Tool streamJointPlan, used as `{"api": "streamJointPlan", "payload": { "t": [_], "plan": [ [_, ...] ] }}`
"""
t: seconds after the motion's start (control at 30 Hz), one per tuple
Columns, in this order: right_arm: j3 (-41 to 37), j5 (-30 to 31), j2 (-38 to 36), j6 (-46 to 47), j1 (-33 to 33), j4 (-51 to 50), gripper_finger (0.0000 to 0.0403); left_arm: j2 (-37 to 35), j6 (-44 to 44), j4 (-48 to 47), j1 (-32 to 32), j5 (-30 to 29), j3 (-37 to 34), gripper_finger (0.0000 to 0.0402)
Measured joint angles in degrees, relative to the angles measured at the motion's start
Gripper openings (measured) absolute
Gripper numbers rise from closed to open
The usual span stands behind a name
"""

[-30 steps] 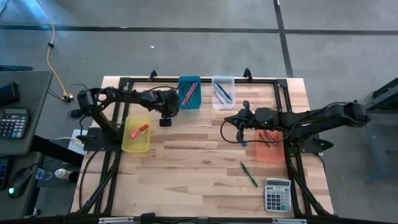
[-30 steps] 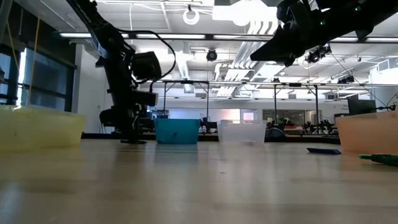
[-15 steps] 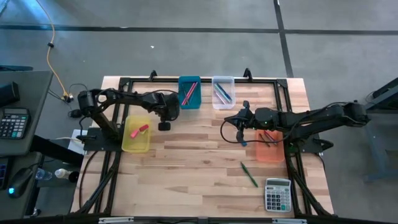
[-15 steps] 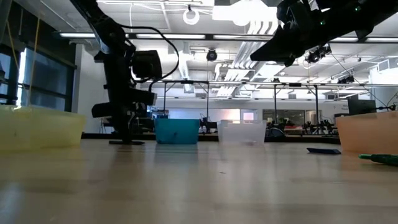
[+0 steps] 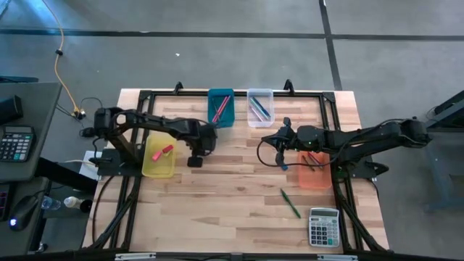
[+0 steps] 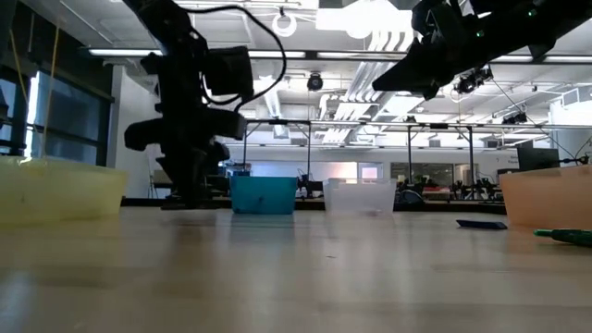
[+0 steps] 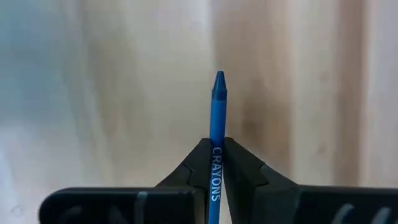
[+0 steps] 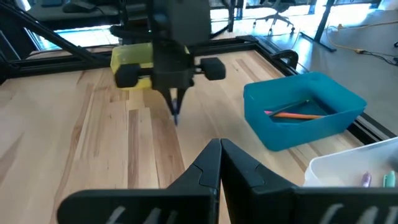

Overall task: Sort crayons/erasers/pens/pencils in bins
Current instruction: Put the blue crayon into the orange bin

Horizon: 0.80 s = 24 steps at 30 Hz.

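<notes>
My left gripper (image 5: 196,158) hangs over the wood between the yellow bin (image 5: 159,156) and the table's middle, shut on a blue crayon (image 7: 216,124). The right wrist view shows that gripper (image 8: 175,93) with the crayon's tip (image 8: 176,117) below it. My right gripper (image 5: 279,138) waits shut and holds nothing, beside the orange bin (image 5: 315,172). The teal bin (image 5: 221,107) and the clear bin (image 5: 260,106) stand at the far edge with several sticks inside. A red piece (image 5: 164,151) lies in the yellow bin. My left gripper pinches the blue crayon's labelled shaft (image 7: 215,163) between its two fingers. The fingers come from above, pointing down, and lie along the crayon. Its pointed end (image 7: 219,79) sticks out past the fingertips toward the table.
A green pen (image 5: 290,203) lies on the wood near the front right, next to a grey calculator (image 5: 324,227). A small blue piece (image 5: 283,166) lies by the orange bin. A black frame (image 5: 239,93) runs around the table's edges. Open wood lies in the middle.
My left gripper has moved from beside the teal bin toward the table's near edge and a little to the right, turning slightly as it went. My right arm has kept still.
</notes>
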Motion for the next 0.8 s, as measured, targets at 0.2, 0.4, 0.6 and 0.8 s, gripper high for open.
{"api": "streamJointPlan", "payload": {
  "t": [0.2,0.4,0.6,0.8],
  "plan": [
    [-0.1,0.3,0.4,1.9,2.6,-1.4,0.0,0.0,-3.3,3.2,-3.4,2.2,1.1,0.0015],
    [-8.8,6.2,5.0,3.7,8.2,16.5,0.0,-0.1,-4.8,14.9,-5.3,7.5,1.1,0.0015],
    [-16.6,9.1,13.7,4.7,12.6,39.2,0.0,-0.1,-8.8,32.1,-5.5,14.3,1.1,0.0015],
    [-15.8,14.1,19.2,-1.8,15.7,50.0,0.0,-0.2,-15.1,52.9,-7.0,15.4,0.5,0.0015]
  ]
}}
